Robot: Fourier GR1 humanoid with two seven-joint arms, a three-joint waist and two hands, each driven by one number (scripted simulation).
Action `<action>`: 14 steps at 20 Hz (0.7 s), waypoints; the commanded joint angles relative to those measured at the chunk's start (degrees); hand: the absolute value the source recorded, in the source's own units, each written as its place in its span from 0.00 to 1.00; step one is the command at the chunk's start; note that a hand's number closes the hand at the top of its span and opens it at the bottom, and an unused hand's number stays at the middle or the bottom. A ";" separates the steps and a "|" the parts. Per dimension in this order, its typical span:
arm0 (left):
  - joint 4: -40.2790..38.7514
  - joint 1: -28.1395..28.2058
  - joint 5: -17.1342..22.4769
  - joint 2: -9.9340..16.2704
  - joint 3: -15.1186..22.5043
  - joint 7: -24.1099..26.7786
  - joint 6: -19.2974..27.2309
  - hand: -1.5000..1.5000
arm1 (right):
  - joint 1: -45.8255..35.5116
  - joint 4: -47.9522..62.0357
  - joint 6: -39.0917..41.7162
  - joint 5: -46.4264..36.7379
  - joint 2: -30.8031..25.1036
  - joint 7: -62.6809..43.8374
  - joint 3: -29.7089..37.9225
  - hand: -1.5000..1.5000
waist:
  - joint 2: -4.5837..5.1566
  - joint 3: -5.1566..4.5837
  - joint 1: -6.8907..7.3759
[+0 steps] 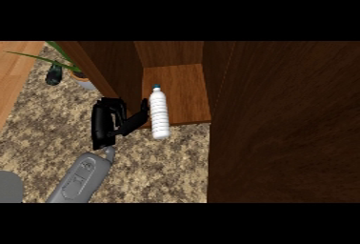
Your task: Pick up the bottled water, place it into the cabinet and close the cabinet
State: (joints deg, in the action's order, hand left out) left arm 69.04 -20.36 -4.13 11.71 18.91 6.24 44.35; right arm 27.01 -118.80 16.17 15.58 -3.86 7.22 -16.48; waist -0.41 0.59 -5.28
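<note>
While my left hand (pixel 109 123) has its fingers (pixel 138 116) bent beside the bottled water (pixel 159 113), they sit right against the bottle's left side without curling round it, so I read the hand as holding nothing. That bottle stands upright on the speckled counter, just in front of the cabinet (pixel 183 90) shelf. To do this step well, I judge I should grasp the bottle and lift it into the cabinet, then draw the hand back to the left before touching the door. A wide dark door panel (pixel 281 124) fills the right side; swinging it needs a free path. My right hand does not show. At far left, a potted plant (pixel 63 66) stands well apart.
</note>
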 commanded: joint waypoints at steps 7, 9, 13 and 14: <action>-12.95 -14.84 -1.76 -1.19 -1.19 -6.46 -0.98 0.00 | -1.71 1.60 -0.27 -0.17 0.27 -0.36 0.23 0.00 | 2.22 -0.59 -2.25; -12.40 -14.61 -1.06 0.71 -2.76 -7.15 -0.95 0.00 | -0.95 1.19 0.12 -0.49 0.16 0.28 -0.32 0.00 | 2.34 -0.62 -3.05; -12.15 -13.49 -0.28 0.81 -2.78 -6.85 -0.85 0.00 | -1.02 1.49 0.01 -0.47 0.42 0.09 -0.75 0.00 | 2.43 -0.71 -2.80; -12.28 -14.30 -1.33 -0.44 -1.15 -8.13 -0.37 0.00 | -1.76 1.13 -0.67 -0.85 1.01 -0.08 -0.94 0.00 | 2.22 -0.65 -2.55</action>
State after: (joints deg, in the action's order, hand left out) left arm 69.75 -19.85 -6.62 13.58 21.17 4.01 47.99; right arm 25.83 -117.59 16.17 15.28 -3.51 7.33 -16.88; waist -0.46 0.74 -5.83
